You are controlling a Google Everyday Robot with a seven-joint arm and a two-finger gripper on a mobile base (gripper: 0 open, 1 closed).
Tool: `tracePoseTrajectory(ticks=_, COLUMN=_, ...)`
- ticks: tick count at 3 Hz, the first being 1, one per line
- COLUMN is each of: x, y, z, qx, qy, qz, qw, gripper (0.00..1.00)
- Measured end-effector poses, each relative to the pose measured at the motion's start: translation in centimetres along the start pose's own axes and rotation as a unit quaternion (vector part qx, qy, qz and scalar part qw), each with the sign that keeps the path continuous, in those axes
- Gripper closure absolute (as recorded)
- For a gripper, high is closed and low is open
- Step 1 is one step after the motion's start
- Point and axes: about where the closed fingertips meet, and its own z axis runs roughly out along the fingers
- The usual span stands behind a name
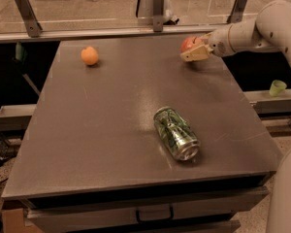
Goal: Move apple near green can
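Observation:
The red apple (187, 43) sits near the far right edge of the grey table (111, 115), partly covered by my gripper (196, 50). The gripper reaches in from the right on a white arm, with its tan fingers (195, 55) around the apple. The green and white patterned can (176, 132) lies on its side in the near right part of the table, its silver end facing the front. The can lies well in front of the apple, with bare table between them.
A small orange fruit (89, 56) sits at the far left of the table. A pale green cup (277, 87) stands off the table to the right. A metal rail with posts (155, 8) runs behind the table. The arm's white body (286, 193) stands at the near right.

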Motion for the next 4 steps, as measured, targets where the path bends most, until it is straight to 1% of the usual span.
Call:
tracePoseTrajectory(ticks=1, x=-2.1, y=2.0, z=-1.6, qx=-0.038, qy=-0.009, qz=-0.026, qw=0.9989, gripper=0.96)
tracePoseTrajectory(ticks=2, x=-3.1, y=6.0, z=-4.1, qx=-0.109, qy=-0.025, qz=-0.055, qw=0.9922, gripper=1.0)
tracePoseTrajectory(ticks=3, x=-2.4, y=7.7, z=-4.1, qx=-0.145, qy=-0.013, qz=-0.06, qw=0.9876, gripper=1.0)
tracePoseTrajectory(ticks=4, x=-2.4, y=7.7, z=-4.1, qx=-0.144, qy=-0.013, qz=-0.06, qw=0.9876, gripper=1.0)
